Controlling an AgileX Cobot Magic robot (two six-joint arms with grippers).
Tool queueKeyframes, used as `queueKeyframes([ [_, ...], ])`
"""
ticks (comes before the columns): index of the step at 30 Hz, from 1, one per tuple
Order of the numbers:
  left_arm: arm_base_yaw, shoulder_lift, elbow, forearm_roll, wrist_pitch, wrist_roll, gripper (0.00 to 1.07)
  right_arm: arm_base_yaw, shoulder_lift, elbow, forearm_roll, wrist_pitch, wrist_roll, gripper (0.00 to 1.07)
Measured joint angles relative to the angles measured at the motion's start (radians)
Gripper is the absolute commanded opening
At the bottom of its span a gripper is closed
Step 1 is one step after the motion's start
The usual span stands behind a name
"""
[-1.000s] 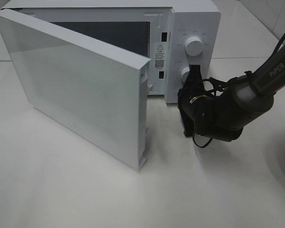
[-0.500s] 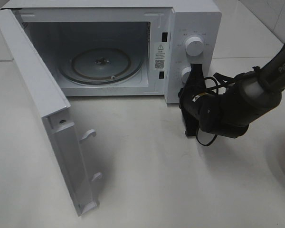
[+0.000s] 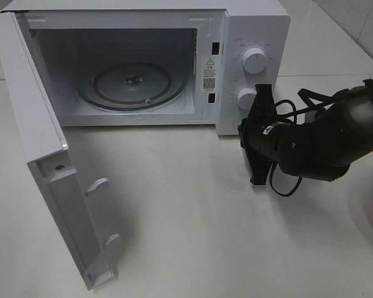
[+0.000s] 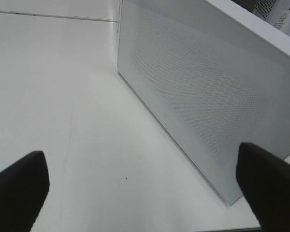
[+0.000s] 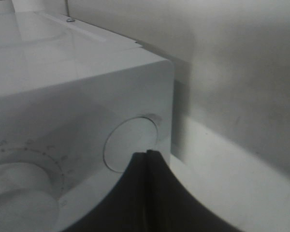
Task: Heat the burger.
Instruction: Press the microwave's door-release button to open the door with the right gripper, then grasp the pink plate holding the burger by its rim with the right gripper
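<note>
White desk [image 3: 193, 236], microwave [image 3: 267, 31], its door [image 3: 31, 105] wide open, glass turntable [image 3: 133, 84] inside. Right gripper [image 3: 263, 93] clenched at the panel's round button [image 5: 128, 145]. Left gripper [image 4: 142, 193] released, empty, near the door's outer face. Burger out of view.

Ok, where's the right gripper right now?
The right wrist view shows the right gripper shut, tips by a round button; in the exterior high view that is right of centre, at the microwave's control panel, just below the lower knob.
</note>
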Motion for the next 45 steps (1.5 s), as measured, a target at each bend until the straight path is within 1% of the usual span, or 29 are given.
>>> queueKeyframes([
  [5, 0.0, 0.0, 0.0, 0.0, 0.0, 0.0, 0.98, 0.0, -0.043, 0.039, -0.007, 0.039, -0.025, 0.0],
  [7, 0.0, 0.0, 0.0, 0.0, 0.0, 0.0, 0.98, 0.0, -0.105, 0.074, -0.05, 0.069, -0.049, 0.0],
  [10, 0.0, 0.0, 0.0, 0.0, 0.0, 0.0, 0.98, 0.0, -0.119, 0.079, -0.066, 0.081, -0.051, 0.01],
  [13, 0.0, 0.0, 0.0, 0.0, 0.0, 0.0, 0.98, 0.0, -0.196, 0.097, -0.152, 0.181, -0.095, 0.01],
  [16, 0.0, 0.0, 0.0, 0.0, 0.0, 0.0, 0.98, 0.0, -0.211, 0.098, -0.171, 0.212, -0.112, 0.02],
  [18, 0.0, 0.0, 0.0, 0.0, 0.0, 0.0, 0.98, 0.0, -0.253, 0.098, -0.207, 0.315, -0.181, 0.03],
  [19, 0.0, 0.0, 0.0, 0.0, 0.0, 0.0, 0.98, 0.0, -0.253, 0.098, -0.207, 0.315, -0.181, 0.03],
  [20, 0.0, 0.0, 0.0, 0.0, 0.0, 0.0, 0.98, 0.0, -0.28, 0.099, -0.217, 0.382, -0.251, 0.03],
  [22, 0.0, 0.0, 0.0, 0.0, 0.0, 0.0, 0.98, 0.0, -0.295, 0.099, -0.219, 0.413, -0.283, 0.04],
  [24, 0.0, 0.0, 0.0, 0.0, 0.0, 0.0, 0.98, 0.0, -0.356, 0.099, -0.228, 0.559, -0.442, 0.05],
  [25, 0.0, 0.0, 0.0, 0.0, 0.0, 0.0, 0.98, 0.0, -0.356, 0.099, -0.228, 0.559, -0.442, 0.05],
  [27, 0.0, 0.0, 0.0, 0.0, 0.0, 0.0, 0.98, 0.0, -0.404, 0.099, -0.229, 0.647, -0.565, 0.06],
  [29, 0.0, 0.0, 0.0, 0.0, 0.0, 0.0, 0.98, 0.0, -0.422, 0.099, -0.23, 0.671, -0.6, 0.06],
  [30, 0.0, 0.0, 0.0, 0.0, 0.0, 0.0, 0.98, 0.0, -0.45, 0.099, -0.233, 0.72, -0.677, 0.06],
  [31, 0.0, 0.0, 0.0, 0.0, 0.0, 0.0, 0.98, 0.0, -0.45, 0.099, -0.233, 0.72, -0.677, 0.06],
  [33, 0.0, 0.0, 0.0, 0.0, 0.0, 0.0, 0.98, 0.0, -0.486, 0.099, -0.234, 0.804, -0.793, 0.07],
  [35, 0.0, 0.0, 0.0, 0.0, 0.0, 0.0, 0.98, 0.0, -0.497, 0.099, -0.235, 0.832, -0.832, 0.07],
  [36, 0.0, 0.0, 0.0, 0.0, 0.0, 0.0, 0.98, 0.0, -0.514, 0.099, -0.237, 0.884, -0.911, 0.08],
  [39, 0.0, 0.0, 0.0, 0.0, 0.0, 0.0, 0.98, 0.0, -0.523, 0.099, -0.238, 0.912, -0.95, 0.08],
  [41, 0.0, 0.0, 0.0, 0.0, 0.0, 0.0, 0.98, 0.0, -0.547, 0.1, -0.256, 1.015, -1.088, 0.1],
  [45, 0.0, 0.0, 0.0, 0.0, 0.0, 0.0, 0.98, 0.0, -0.569, 0.1, -0.295, 1.077, -1.178, 0.11],
])
